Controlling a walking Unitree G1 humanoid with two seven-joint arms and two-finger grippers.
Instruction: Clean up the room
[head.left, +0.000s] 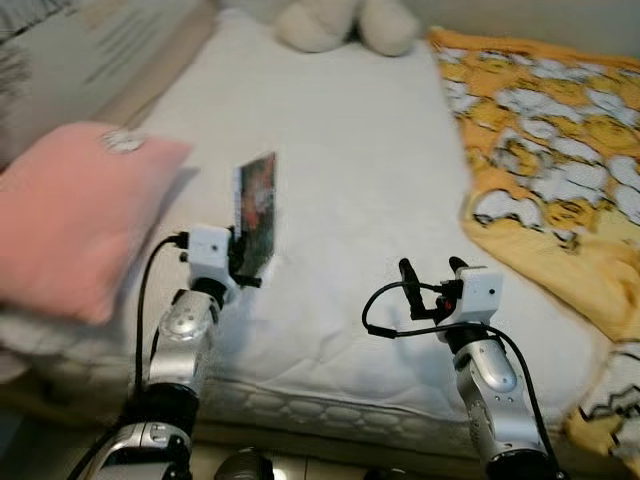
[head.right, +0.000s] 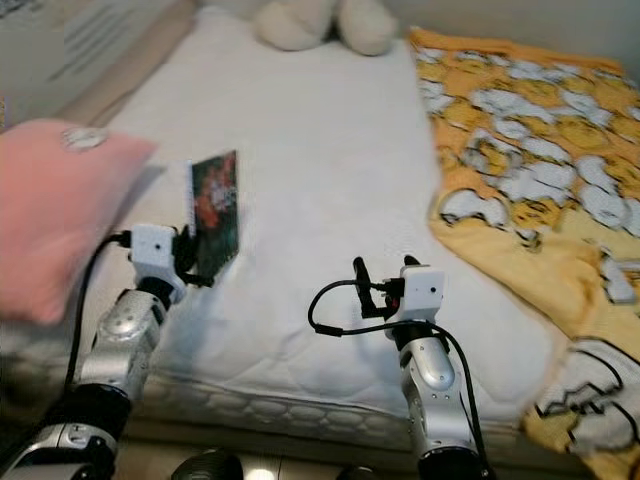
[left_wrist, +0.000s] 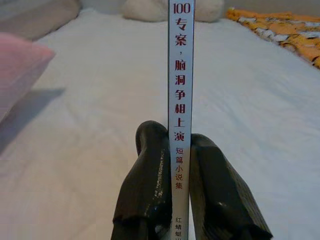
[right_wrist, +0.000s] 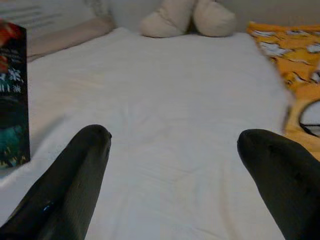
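A dark book (head.left: 257, 210) with a red and green cover stands upright above the white mattress (head.left: 340, 150), held by its lower edge. My left gripper (head.left: 243, 262) is shut on it; the left wrist view has both black fingers (left_wrist: 147, 200) pressed against the white spine (left_wrist: 180, 100) with its red print. My right gripper (head.left: 432, 268) hovers open over the mattress near the front edge, its two fingers (right_wrist: 75, 175) wide apart with nothing between them. The same book (right_wrist: 12, 95) stands off to the side in the right wrist view.
A pink pillow (head.left: 75, 210) lies at the left of the bed. A yellow patterned blanket (head.left: 550, 150) covers the right side. A cream plush toy (head.left: 345, 25) sits at the head. The mattress edge (head.left: 330, 405) runs just before me.
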